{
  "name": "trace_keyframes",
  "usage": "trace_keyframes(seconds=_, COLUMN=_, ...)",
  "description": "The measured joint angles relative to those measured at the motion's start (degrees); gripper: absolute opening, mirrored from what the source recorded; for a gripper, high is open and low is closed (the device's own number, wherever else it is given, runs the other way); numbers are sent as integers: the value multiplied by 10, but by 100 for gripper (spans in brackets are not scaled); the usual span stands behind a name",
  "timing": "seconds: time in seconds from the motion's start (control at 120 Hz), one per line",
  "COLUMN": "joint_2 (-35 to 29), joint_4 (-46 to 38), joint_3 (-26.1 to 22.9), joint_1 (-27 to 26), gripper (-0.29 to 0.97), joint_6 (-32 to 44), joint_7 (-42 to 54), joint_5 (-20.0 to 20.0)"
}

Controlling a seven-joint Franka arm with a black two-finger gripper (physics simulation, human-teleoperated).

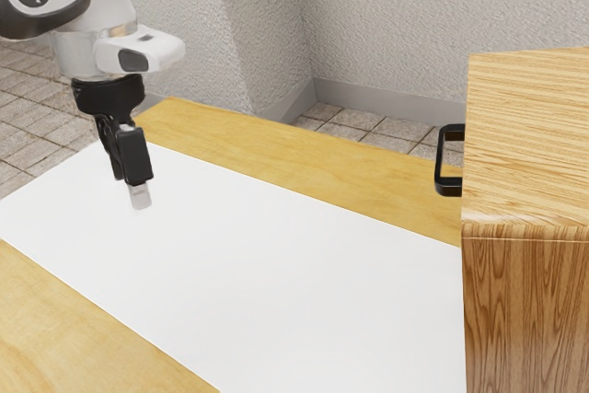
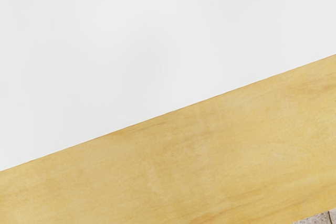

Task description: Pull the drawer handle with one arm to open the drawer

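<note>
Exterior view
Setting: simulated room with a rough grey wall [image 1: 386, 16] and a tiled floor [image 1: 368, 126] behind a wooden table [image 1: 304, 158].
Cabinet: light-grained wooden cabinet [image 1: 529, 181] standing on the table at the exterior view's right edge.
Drawer handle: black upright loop [image 1: 448, 161], fixed to the cabinet face that looks toward the exterior view's left and jutting out over the table. Drawer front seen edge-on, so open or closed cannot be told.
White mat: broad flat sheet [image 1: 276, 292] laid across the table, running up to the foot of the cabinet.
Arm: white and black [image 1: 92, 25], entering at the upper left, well apart from the cabinet.
Gripper: black [image 1: 140, 198], pointing straight down, hovering above the mat's end farthest from the cabinet and well apart from the handle.
Gripper state: viewed side-on; open or closed cannot be told.

Wrist view
Under the hand: plain white mat [image 2: 131, 40], with a straight edge cutting diagonally across.
Beside the mat: bare pale wooden table [image 2: 210, 171], touching the mat along that edge.
Beyond the table edge: small sliver of tiled floor [image 2: 323, 219].
</note>
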Motion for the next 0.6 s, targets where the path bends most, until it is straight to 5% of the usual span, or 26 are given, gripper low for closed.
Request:
trace_keyframes(seconds=0.325, joint_2=12, joint_4=4, joint_3=6, joint_1=-4, gripper=68, joint_6=121, joint_7=178, joint_5=-15)
trace_keyframes(seconds=0.45, joint_2=56, joint_4=49, joint_3=152, joint_1=-181, gripper=68, joint_6=161, joint_7=315, joint_5=-44)
trace_keyframes(seconds=0.6, joint_2=82, joint_4=55, joint_3=175, joint_1=-230, gripper=68, joint_6=227, joint_7=548, joint_5=-109)
